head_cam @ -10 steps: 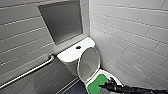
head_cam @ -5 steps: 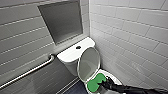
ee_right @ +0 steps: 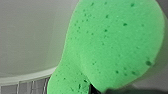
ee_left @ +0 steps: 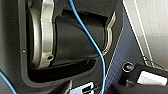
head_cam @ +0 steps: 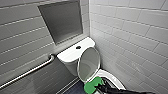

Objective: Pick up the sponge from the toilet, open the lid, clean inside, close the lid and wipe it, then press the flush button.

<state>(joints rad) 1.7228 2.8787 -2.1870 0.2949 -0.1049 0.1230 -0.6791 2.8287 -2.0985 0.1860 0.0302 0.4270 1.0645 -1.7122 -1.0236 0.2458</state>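
One claw working: your right gripper [head_cam: 99, 87] was clamped on the sponge [head_cam: 91, 86], with a fold of it pinched at the dark tips.
Change: over the last second you moved the sponge lower in the bowl of the toilet [head_cam: 68, 57], close under the lid [head_cam: 88, 63].
Meaning: the inside scrub looked to be still under way. The lid was up, so closing, wiping and flushing were not yet done.
Sponge: bright green, soft and pitted with small pores, with a rounded, lumpy outline.
Bowl rim [head_cam: 111, 76]: white, glossy ceramic in an oval curve.
Lid: smooth, pale oval, standing raised in front of the tank.
Tank: boxy and white with a flat top.
Flush button [head_cam: 78, 47]: small, dark and round, in the middle of the tank top, well apart from your gripper.
Beyond the toilet: pale glazed tiles, a grey recessed niche [head_cam: 62, 22] above the tank, and a metal grab bar [head_cam: 27, 72] beside it.
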